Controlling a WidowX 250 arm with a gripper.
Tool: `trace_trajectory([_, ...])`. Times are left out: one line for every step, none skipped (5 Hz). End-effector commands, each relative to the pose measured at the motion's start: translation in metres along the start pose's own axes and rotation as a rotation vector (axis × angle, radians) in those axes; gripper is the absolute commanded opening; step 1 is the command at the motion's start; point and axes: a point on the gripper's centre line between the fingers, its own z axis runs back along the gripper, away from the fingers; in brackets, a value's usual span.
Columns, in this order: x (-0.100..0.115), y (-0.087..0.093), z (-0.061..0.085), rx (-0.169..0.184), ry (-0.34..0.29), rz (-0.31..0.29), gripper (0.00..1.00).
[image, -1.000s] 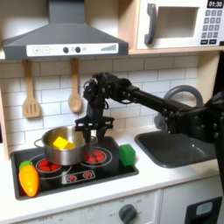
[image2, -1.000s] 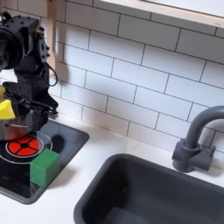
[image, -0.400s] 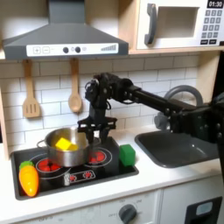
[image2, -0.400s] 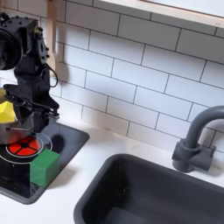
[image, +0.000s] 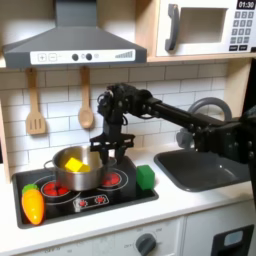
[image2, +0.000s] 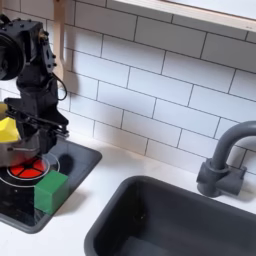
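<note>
A silver pot (image: 76, 171) stands between the two burners of the black toy cooktop (image: 90, 200), with a yellow piece (image: 72, 163) inside it. My gripper (image: 107, 150) hangs at the pot's right rim, and its fingers look closed on that rim. In the second exterior view the gripper (image2: 33, 126) sits just over the pot (image2: 10, 152) at the second exterior view's left edge, beside the yellow piece (image2: 6, 129). A green block (image: 146, 178) lies on the cooktop's right end, close below the arm.
An orange carrot (image: 33, 204) lies at the cooktop's front left. A wooden spatula and a wooden spoon hang on the tiled wall behind. A dark sink (image: 196, 168) with a grey faucet (image2: 226, 155) takes up the right side of both exterior views. A red burner (image2: 25, 169) shows beside the green block (image2: 50, 190).
The gripper's fingers have drawn closer together at the pot's rim. The pot with the yellow piece has shifted slightly toward the first exterior view's right.
</note>
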Motion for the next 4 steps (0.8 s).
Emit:
trace_trajectory([-0.004, -0.014, 0.004, -0.015, 0.007, -0.019, 0.0])
trace_trajectory([-0.005, -0.025, 0.004, -0.026, 0.011, -0.044, 0.0])
trace_trajectory([-0.008, -0.022, 0.005, -0.026, 0.021, -0.024, 0.0])
trace_trajectory([-0.009, -0.018, 0.007, -0.015, 0.022, 0.006, 1.0])
